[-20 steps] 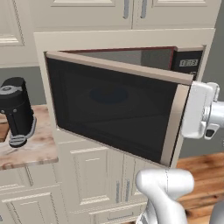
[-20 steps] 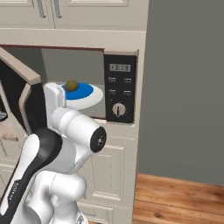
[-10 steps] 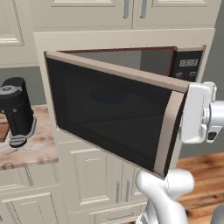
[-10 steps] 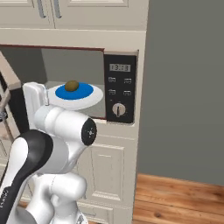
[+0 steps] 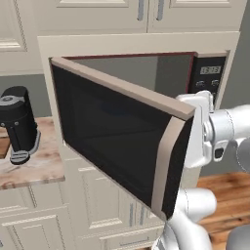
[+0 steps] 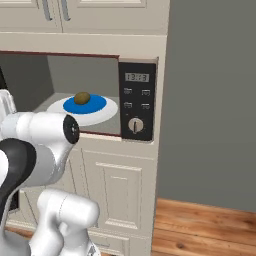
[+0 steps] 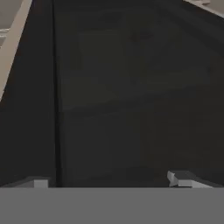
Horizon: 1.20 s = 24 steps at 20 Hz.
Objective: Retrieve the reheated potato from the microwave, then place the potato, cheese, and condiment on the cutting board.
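- The gripper (image 7: 109, 181) is seen spread wide and empty in the hand view, its two tips well apart and close to the dark glass of the microwave (image 5: 122, 141) door.
- In the left base view the door is shown swung out, just beside the hand.
- In the right base view the potato (image 6: 82, 97) is shown beyond the hand, inside the cavity, on a blue plate (image 6: 97, 105).
- A black coffee machine (image 5: 18, 124) is seen on the counter (image 5: 34, 168), well away from the hand.

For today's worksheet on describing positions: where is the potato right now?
In the right base view, the potato sits on a blue plate inside the open microwave, left of its control panel.
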Motion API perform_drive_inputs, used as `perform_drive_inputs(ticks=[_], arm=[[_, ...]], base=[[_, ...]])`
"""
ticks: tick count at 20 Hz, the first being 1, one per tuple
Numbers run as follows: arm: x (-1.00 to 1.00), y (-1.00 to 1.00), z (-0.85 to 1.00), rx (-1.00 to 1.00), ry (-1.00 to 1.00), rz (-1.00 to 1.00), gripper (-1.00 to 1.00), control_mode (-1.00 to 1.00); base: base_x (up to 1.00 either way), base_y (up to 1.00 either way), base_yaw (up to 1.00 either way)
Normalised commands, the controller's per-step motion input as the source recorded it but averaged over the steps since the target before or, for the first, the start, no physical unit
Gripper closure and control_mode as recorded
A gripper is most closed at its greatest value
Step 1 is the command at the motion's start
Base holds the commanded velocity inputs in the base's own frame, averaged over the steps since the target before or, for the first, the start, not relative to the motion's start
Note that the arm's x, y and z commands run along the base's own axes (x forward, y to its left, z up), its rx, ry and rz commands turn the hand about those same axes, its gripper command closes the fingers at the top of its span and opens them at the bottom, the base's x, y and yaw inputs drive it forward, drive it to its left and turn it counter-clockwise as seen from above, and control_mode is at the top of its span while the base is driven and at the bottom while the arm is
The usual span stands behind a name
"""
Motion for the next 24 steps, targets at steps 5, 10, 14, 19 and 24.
perform_drive_inputs(ticks=[5, 10, 14, 19, 24], arm=[[-0.52, 0.91, 0.00, 0.01, 0.00, 0.20, -1.00, -1.00], [-0.27, 0.99, 0.00, 0.01, 0.00, 0.12, -1.00, -1.00], [-0.01, 0.59, 0.00, 0.01, 0.00, 0.02, -1.00, -1.00], [0.03, -0.34, 0.00, -0.04, -0.07, -0.06, -1.00, -1.00], [0.18, -0.89, 0.08, -0.13, -0.07, -0.16, -1.00, -1.00]], base=[[0.00, 0.00, 0.00], [0.00, 0.00, 0.00], [0.00, 0.00, 0.00], [0.00, 0.00, 0.00], [0.00, 0.00, 0.00]])
